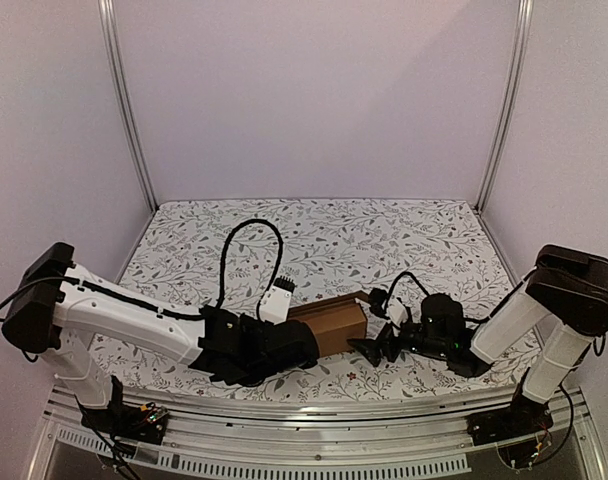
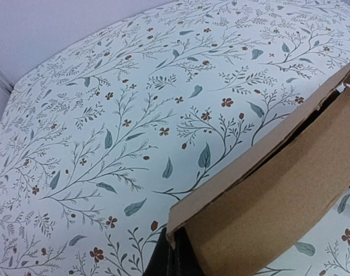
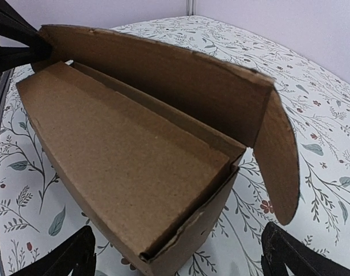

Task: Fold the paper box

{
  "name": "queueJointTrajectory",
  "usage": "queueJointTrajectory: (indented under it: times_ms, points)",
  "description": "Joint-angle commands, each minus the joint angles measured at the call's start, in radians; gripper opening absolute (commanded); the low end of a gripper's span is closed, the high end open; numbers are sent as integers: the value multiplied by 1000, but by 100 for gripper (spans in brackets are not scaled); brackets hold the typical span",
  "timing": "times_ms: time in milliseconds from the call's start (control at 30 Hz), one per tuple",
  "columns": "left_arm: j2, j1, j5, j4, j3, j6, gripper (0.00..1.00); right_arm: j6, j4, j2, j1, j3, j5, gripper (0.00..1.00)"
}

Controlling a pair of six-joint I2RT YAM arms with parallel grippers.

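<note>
The paper box [image 1: 330, 324] is a small elongated brown cardboard box lying on the flowered table cover between the two arms. My left gripper [image 1: 302, 343] is shut on the box's left end; in the left wrist view its dark fingers [image 2: 176, 256] pinch the box's [image 2: 278, 195] near corner edge. My right gripper [image 1: 370, 350] is open at the box's right end. In the right wrist view its fingers [image 3: 71, 256] stand wide on both sides of the box [image 3: 129, 167], not touching it. The lid [image 3: 163, 75] stands partly open, with a rounded end tab [image 3: 281, 161] hanging free.
The flowered cover [image 1: 314, 235] spreads over the whole table behind the box. Pale walls and two metal posts [image 1: 129, 110] close in the back and sides. A black cable [image 1: 246, 240] loops above the left arm.
</note>
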Motion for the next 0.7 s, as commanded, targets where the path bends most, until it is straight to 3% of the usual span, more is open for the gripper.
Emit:
queueJointTrajectory:
  times_ms: [0, 367, 533, 667]
  points:
    - [18, -26, 139, -33, -33, 10, 0, -5, 112, 65, -11, 46, -117, 99]
    - [10, -30, 137, -28, -39, 14, 0, -18, 130, 140, -23, 81, -208, 97]
    - [2, -31, 130, -29, -44, 11, 0, 5, 132, 131, -24, 62, -219, 83]
    - [-2, -30, 124, -25, -47, 14, 0, 36, 146, 110, -16, 36, -209, 66]
